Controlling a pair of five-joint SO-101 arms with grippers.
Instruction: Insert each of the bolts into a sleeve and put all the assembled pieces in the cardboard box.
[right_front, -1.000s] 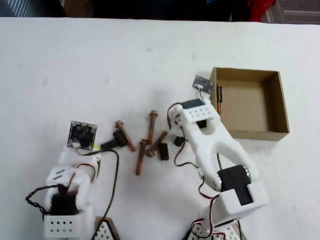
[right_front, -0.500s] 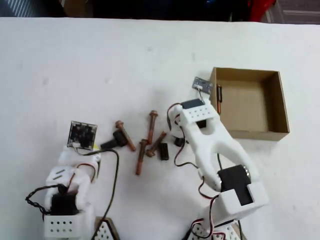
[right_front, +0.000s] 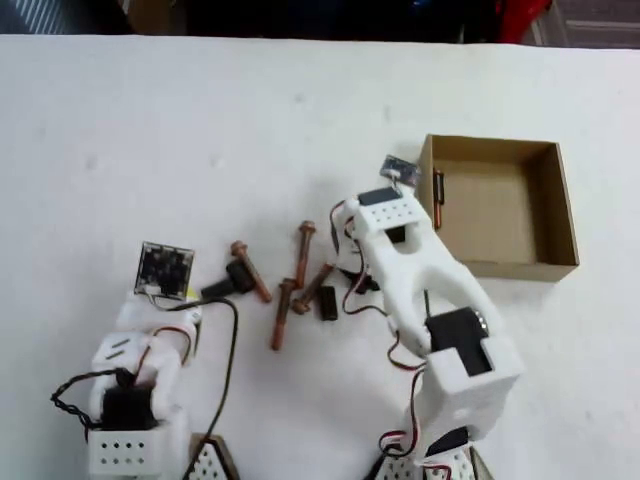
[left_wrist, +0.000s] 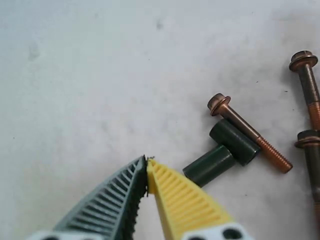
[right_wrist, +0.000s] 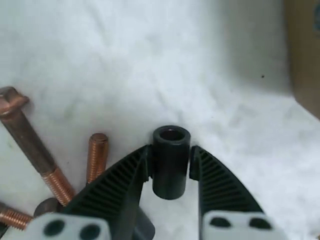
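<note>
White table (right_front: 150, 110), red object (right_front: 525, 18) beyond

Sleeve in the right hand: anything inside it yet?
Nothing shows inside: the sleeve, clamped in the right hand, has an open, dark hole at its visible end. The deeper bore and far end are hidden.

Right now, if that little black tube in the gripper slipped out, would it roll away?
Probably: the black sleeve is a smooth round cylinder, so on its side it would likely roll. It looks rigid: clamped in the right gripper, it shows no squashing. Its smooth wall may be slippery.
</note>
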